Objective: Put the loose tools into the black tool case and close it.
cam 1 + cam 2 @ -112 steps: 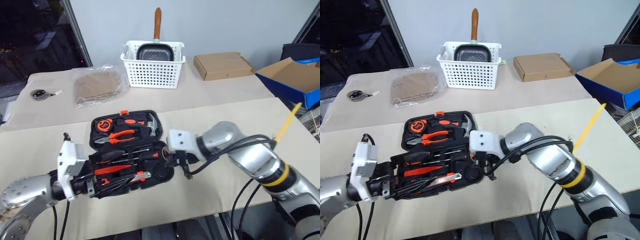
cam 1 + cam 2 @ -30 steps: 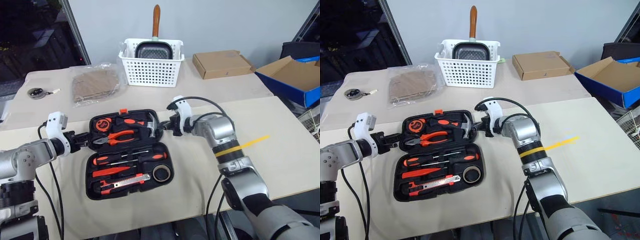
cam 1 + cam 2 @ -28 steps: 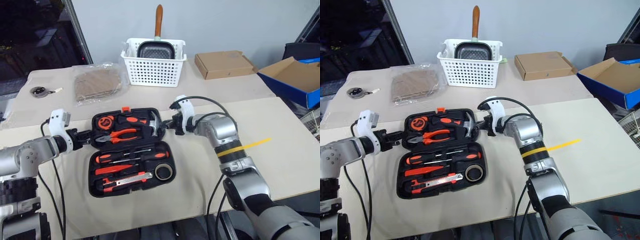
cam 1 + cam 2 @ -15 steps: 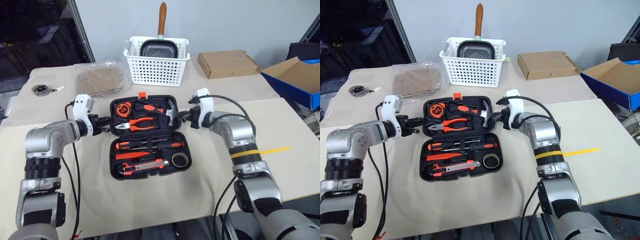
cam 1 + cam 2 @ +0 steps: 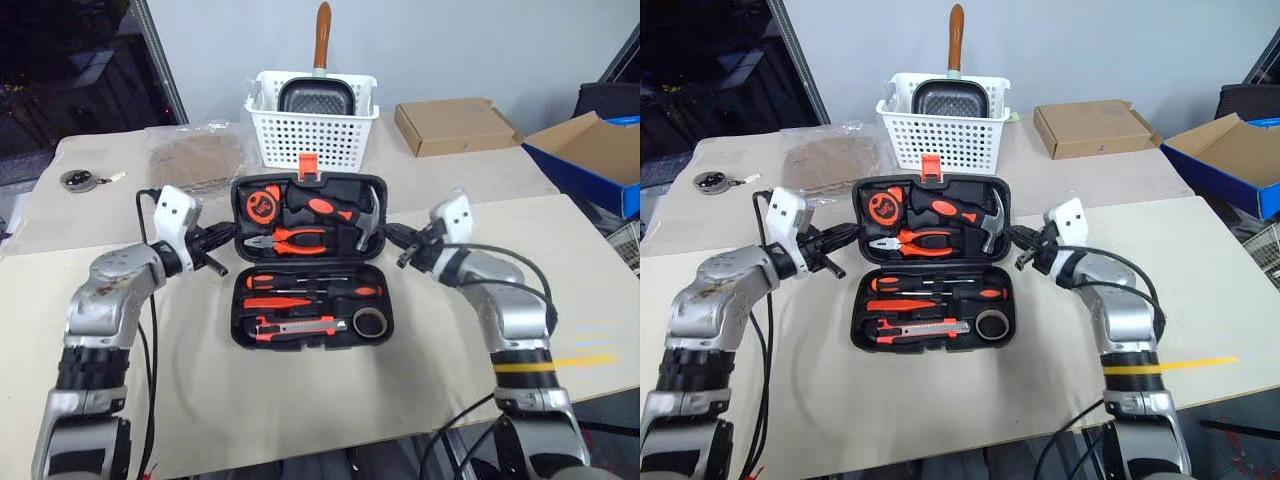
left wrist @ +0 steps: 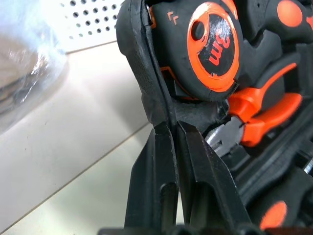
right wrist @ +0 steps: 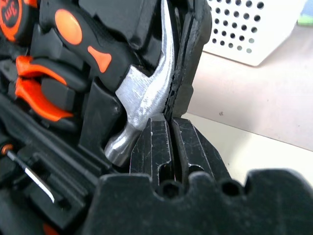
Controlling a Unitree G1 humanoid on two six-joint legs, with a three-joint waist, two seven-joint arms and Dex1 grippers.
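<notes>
Lid: black tool case (image 5: 310, 255) half raised, tools seated.
Grip: left gripper (image 6: 168, 128) and right gripper (image 7: 168, 122) pinched together at lid edges for swinging it shut.

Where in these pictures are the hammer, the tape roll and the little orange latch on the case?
hammer (image 7: 142, 103), right wrist view, steel head.
tape roll (image 5: 371, 323), left eye view, front rim.
orange latch (image 5: 931, 167), right eye view, its middle.
</notes>
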